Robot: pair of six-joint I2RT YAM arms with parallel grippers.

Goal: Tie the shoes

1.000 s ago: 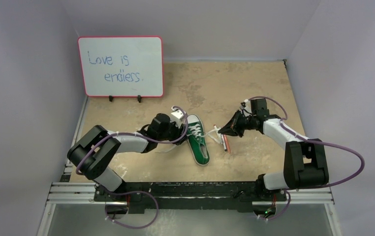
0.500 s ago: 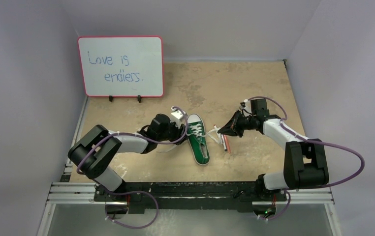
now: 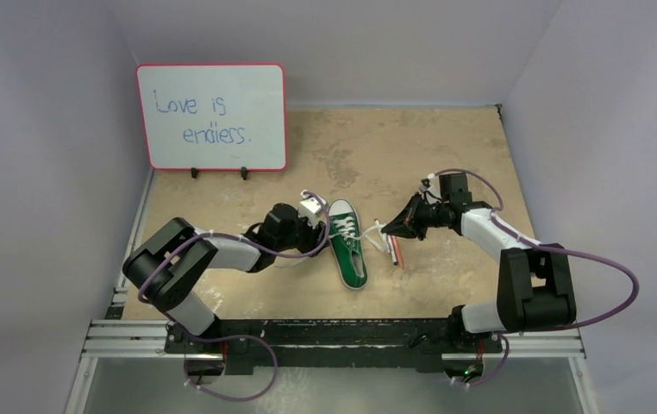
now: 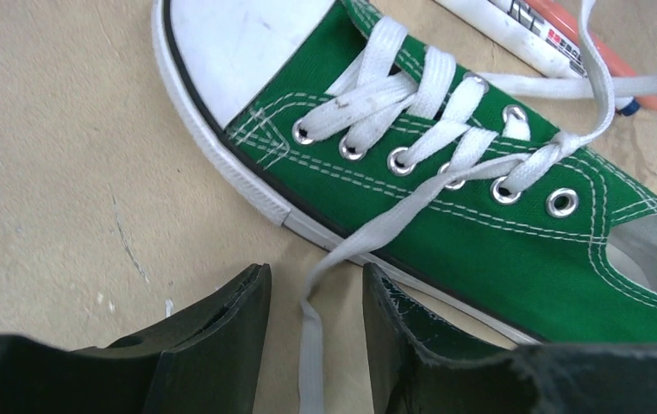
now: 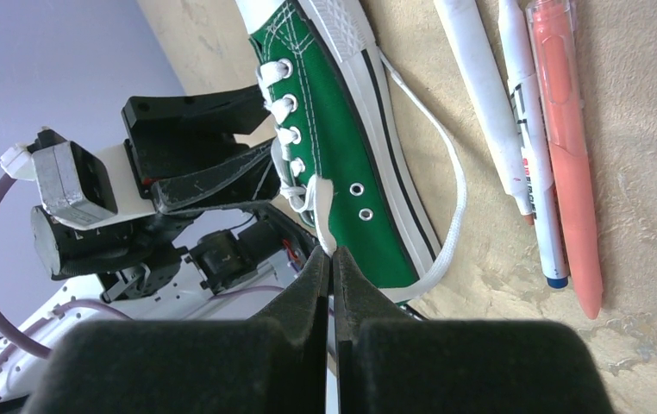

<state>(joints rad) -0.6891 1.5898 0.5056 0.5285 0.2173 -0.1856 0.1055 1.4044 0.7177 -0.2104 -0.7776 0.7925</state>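
The green shoe [image 3: 348,250] lies at mid-table, its white toe cap pointing away from the arm bases. My left gripper [image 4: 312,293] is low at the shoe's left side and open. One white lace [image 4: 394,226] comes off the eyelets and runs loose between the fingers [image 4: 239,319] without being pinched. My right gripper [image 5: 331,250] is shut on the other lace end, just right of the shoe [image 5: 342,129] and lifted off the table. In the top view the right gripper [image 3: 388,229] holds that lace out to the right and the left gripper [image 3: 318,226] sits against the shoe.
Three pens [image 3: 393,250] in white and orange-red lie side by side just right of the shoe, under the right gripper. A red-framed whiteboard [image 3: 211,116] stands at the back left. Grey walls close in both table sides.
My left wrist has moved down slightly beside the shoe. The right arm and the shoe have not moved.
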